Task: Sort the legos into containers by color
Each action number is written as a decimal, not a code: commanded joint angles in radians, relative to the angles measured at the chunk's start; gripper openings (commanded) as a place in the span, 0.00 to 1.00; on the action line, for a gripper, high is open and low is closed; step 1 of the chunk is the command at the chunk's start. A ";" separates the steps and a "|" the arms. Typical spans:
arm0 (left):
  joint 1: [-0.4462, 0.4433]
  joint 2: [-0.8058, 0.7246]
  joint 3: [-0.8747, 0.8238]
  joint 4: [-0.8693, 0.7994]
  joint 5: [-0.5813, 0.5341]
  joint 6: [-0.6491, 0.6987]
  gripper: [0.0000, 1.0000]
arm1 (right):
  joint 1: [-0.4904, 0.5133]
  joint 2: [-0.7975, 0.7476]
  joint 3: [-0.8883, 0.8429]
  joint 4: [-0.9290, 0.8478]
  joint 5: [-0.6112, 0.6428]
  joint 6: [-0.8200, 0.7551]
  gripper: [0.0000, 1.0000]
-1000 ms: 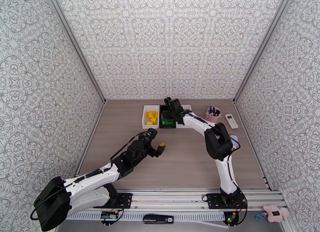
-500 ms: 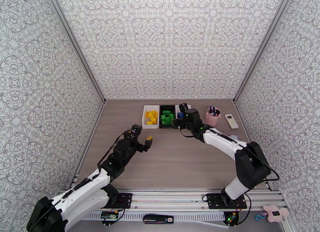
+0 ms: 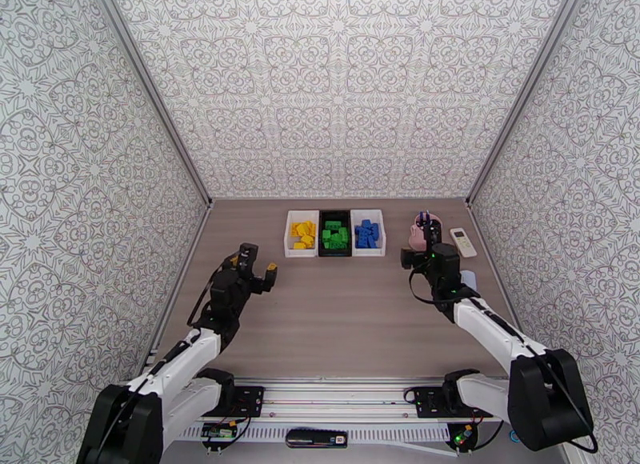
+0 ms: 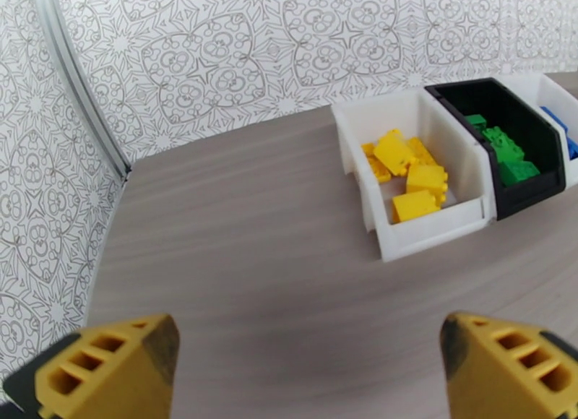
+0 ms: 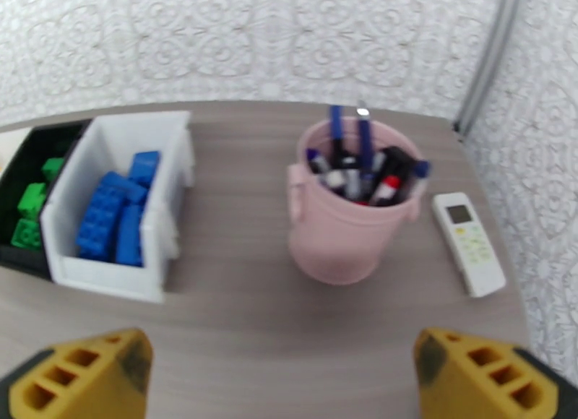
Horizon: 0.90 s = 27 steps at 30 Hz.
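Observation:
Three containers stand side by side at the back middle of the table. The left white bin (image 3: 290,235) (image 4: 426,234) holds yellow legos (image 3: 302,234) (image 4: 409,179). The black bin (image 3: 335,252) (image 4: 533,193) holds green legos (image 3: 335,236) (image 4: 507,153) (image 5: 30,205). The right white bin (image 3: 381,238) (image 5: 108,277) holds blue legos (image 3: 366,233) (image 5: 115,212). My left gripper (image 3: 258,267) (image 4: 303,377) is open and empty over bare table, left of and nearer than the bins. My right gripper (image 3: 418,248) (image 5: 285,384) is open and empty, right of the bins, facing the pink cup.
A pink cup (image 3: 417,233) (image 5: 347,232) full of pens stands right of the bins, with a white remote (image 3: 462,242) (image 5: 468,243) beyond it by the right wall. Patterned walls close in the table on three sides.
My right arm has drawn back from over the bins to the right, its jaws spreading wide. My left arm has pulled back toward the left and near side.

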 commanded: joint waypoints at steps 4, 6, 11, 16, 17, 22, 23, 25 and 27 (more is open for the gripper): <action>0.062 0.104 -0.057 0.220 0.156 0.081 1.00 | -0.121 0.121 -0.038 0.113 -0.034 -0.073 1.00; 0.082 0.152 -0.067 0.274 0.177 0.066 1.00 | -0.139 0.167 -0.066 0.220 -0.061 -0.065 1.00; 0.110 0.268 -0.080 0.415 0.182 0.037 1.00 | -0.149 0.229 -0.010 0.190 -0.110 -0.072 1.00; 0.157 0.339 -0.057 0.457 0.190 -0.004 1.00 | -0.157 0.197 -0.059 0.255 -0.134 -0.022 1.00; 0.172 0.343 -0.055 0.460 0.185 -0.025 1.00 | -0.159 0.189 -0.077 0.291 -0.141 0.001 1.00; 0.214 0.460 -0.076 0.615 0.171 -0.078 1.00 | -0.160 0.225 -0.088 0.383 -0.191 0.027 1.00; 0.214 0.485 -0.071 0.645 0.167 -0.080 1.00 | -0.159 0.241 -0.082 0.387 -0.200 0.025 1.00; 0.218 0.463 -0.041 0.550 0.158 -0.089 1.00 | -0.159 0.267 -0.090 0.425 -0.219 0.016 1.00; 0.219 0.479 -0.025 0.544 0.141 -0.097 1.00 | -0.159 0.264 -0.095 0.429 -0.227 0.013 1.00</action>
